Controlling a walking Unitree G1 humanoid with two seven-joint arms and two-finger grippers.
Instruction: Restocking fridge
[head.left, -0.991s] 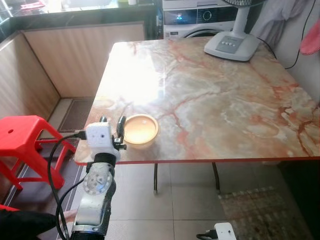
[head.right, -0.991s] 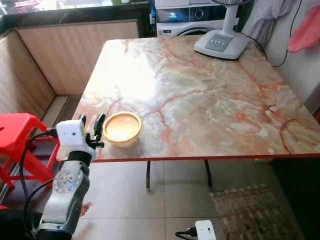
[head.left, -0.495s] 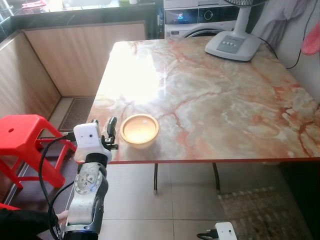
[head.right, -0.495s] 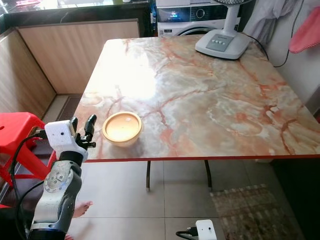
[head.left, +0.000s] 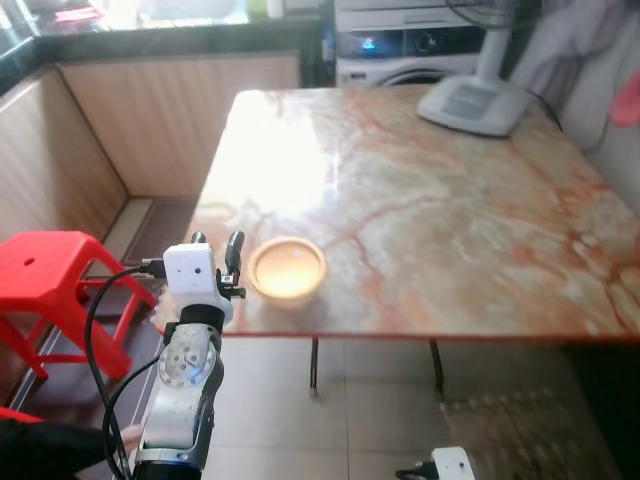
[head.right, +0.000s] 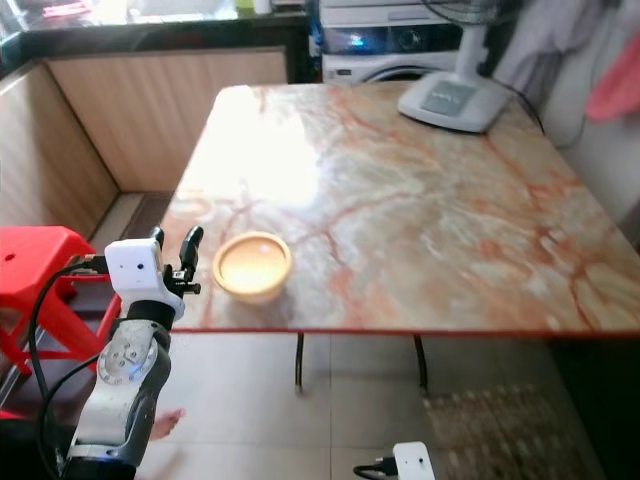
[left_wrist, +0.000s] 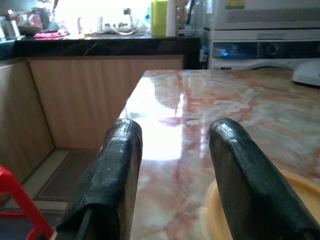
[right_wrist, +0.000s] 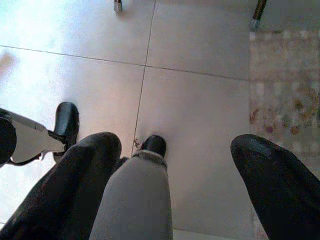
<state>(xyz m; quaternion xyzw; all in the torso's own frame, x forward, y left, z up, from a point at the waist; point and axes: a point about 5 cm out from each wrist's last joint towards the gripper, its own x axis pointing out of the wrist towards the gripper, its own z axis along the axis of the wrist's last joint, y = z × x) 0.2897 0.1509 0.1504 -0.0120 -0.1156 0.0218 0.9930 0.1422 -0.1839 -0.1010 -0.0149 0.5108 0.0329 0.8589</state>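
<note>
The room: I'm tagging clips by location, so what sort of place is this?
Likely a home kitchen or utility area: a marble-look table, a washing machine behind it, and a dark counter along the wall.

We see a marble table (head.left: 430, 210) with orange-red veining and a thin red edge, standing on thin dark legs (head.left: 313, 365) over a pale tiled floor (head.left: 370, 420). Two things lie on the top — a yellow bowl (head.left: 287, 270) close to the near edge at the left, and a white fan base (head.left: 472, 100) at the far right corner. They are well apart, with bare marble between them, and a bright glare sits on the far left part of the top. On the floor stand a red stool (head.left: 50, 285) left of the table and a patterned mat (head.right: 490, 430) below its right side — a darker mat (head.left: 140, 235) lies by the wooden wall.
</note>
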